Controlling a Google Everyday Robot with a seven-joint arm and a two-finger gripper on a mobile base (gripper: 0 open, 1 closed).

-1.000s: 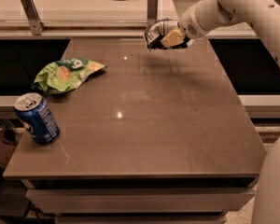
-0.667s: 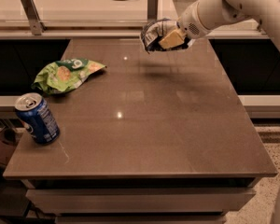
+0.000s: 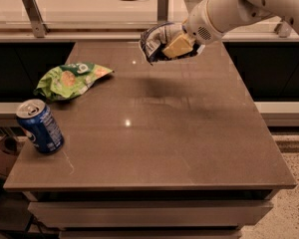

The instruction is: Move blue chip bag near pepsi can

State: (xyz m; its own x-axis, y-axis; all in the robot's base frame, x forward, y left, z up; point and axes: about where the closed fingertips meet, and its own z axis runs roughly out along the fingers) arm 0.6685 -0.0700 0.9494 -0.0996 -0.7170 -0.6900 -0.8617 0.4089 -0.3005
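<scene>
The blue chip bag [image 3: 154, 40], dark blue with silver-white patches, hangs in the air above the far middle of the brown table [image 3: 154, 128]. My gripper [image 3: 173, 45], with yellowish fingers, is shut on the bag and comes in from the upper right on a white arm. The pepsi can [image 3: 40, 126], blue with a silver top, stands upright at the table's front left corner, far from the bag.
A bright green chip bag [image 3: 70, 78] lies at the table's left side, behind the can. A light counter with metal posts [image 3: 32, 6] runs along the back. The table's left edge lies just beside the can.
The gripper with the blue chip bag has moved a little to the left and toward the table's middle. The can and the green bag have not moved.
</scene>
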